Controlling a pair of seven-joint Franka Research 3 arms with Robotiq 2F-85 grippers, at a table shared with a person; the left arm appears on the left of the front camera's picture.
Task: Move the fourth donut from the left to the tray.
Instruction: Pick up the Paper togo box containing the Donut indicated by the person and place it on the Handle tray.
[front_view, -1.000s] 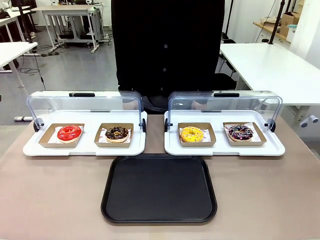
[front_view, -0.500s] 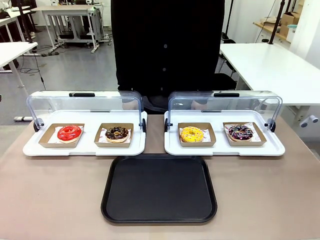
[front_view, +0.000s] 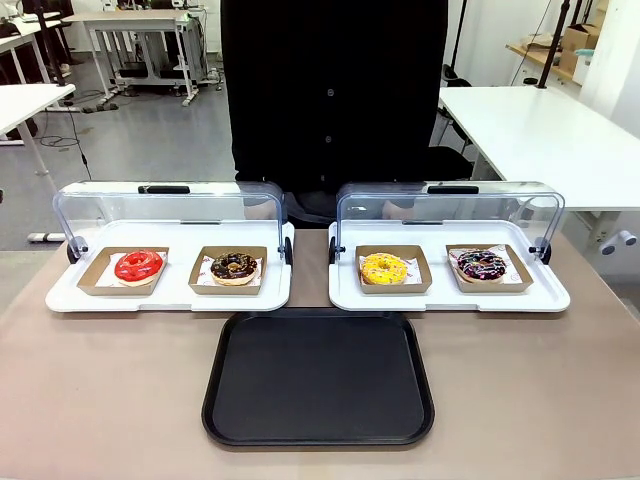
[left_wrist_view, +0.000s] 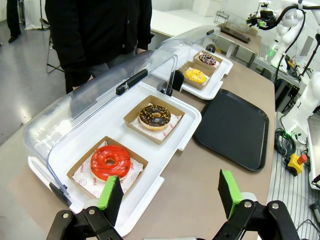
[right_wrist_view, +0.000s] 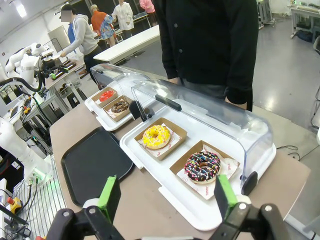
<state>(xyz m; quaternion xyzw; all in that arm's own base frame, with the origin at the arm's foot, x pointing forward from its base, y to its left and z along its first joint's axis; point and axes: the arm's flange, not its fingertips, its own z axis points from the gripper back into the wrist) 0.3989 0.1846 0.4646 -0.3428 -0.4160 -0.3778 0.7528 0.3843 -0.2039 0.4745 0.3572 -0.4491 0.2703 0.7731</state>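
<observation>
**Donut not moved yet**

The job has not started. The fourth donut (front_view: 481, 265) sits in its brown cardboard holder (front_view: 519, 281) on the right white tray (front_view: 450, 299), under the open clear lid (front_view: 450, 208). The black tray (front_view: 318, 378) has nothing on it. The left gripper (left_wrist_view: 170, 192) and the right gripper (right_wrist_view: 167, 196) both have their green fingers wide apart and hold nothing. The donut is a round ring with shiny dark icing, pink and white lines and tiny sprinkles. The black tray is flat, smooth plastic with round corners.
</observation>
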